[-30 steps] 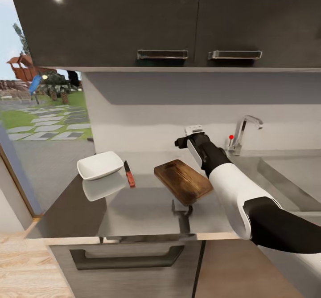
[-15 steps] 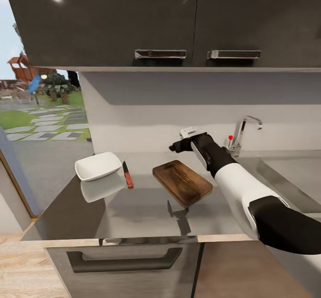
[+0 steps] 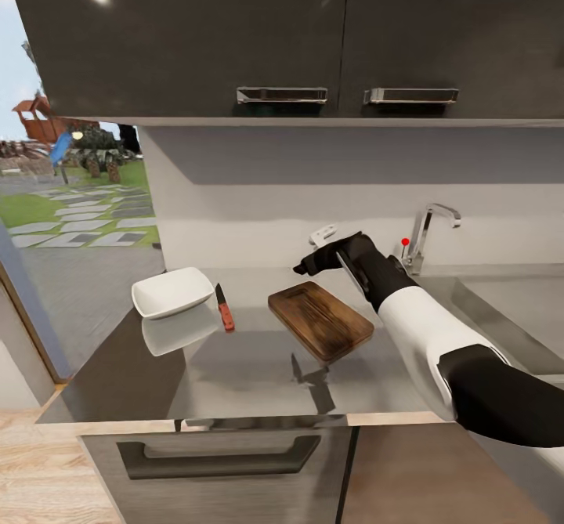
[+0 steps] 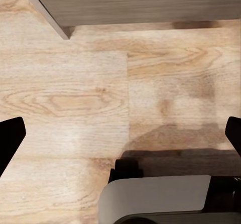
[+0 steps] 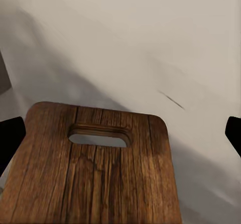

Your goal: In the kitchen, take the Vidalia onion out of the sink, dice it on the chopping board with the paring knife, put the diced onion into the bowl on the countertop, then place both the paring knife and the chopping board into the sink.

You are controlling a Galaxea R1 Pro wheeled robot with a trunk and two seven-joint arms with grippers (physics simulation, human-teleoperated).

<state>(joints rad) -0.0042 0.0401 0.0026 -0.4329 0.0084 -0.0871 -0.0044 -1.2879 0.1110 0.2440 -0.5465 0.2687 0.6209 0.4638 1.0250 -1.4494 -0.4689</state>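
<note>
Swinging leftward over the countertop (image 3: 258, 367), the right arm is carrying its gripper (image 3: 309, 262) from beside the tap toward the far end of the board (image 3: 319, 320); a second ago it was sitting nearer the sink (image 3: 501, 305), and the camera has also shifted slightly. The gripper is now hanging at about twelve o'clock of the board, above its far edge and not touching it. In the right wrist view the board's handle slot (image 5: 98, 135) is lying straight ahead, with the two dark fingertips (image 5: 11, 133) spread wide at the frame's edges and nothing between them. That is suggesting the arm has come away from the sink empty, so the onion, which I cannot find, probably isn't on the board yet. The bowl (image 3: 172, 291) is sitting at nine o'clock of the board, the knife (image 3: 225, 307) between them, just beside the bowl, untouched. The left gripper (image 4: 120, 143) is hanging wide open and empty over the wooden floor (image 4: 65, 98).
</note>
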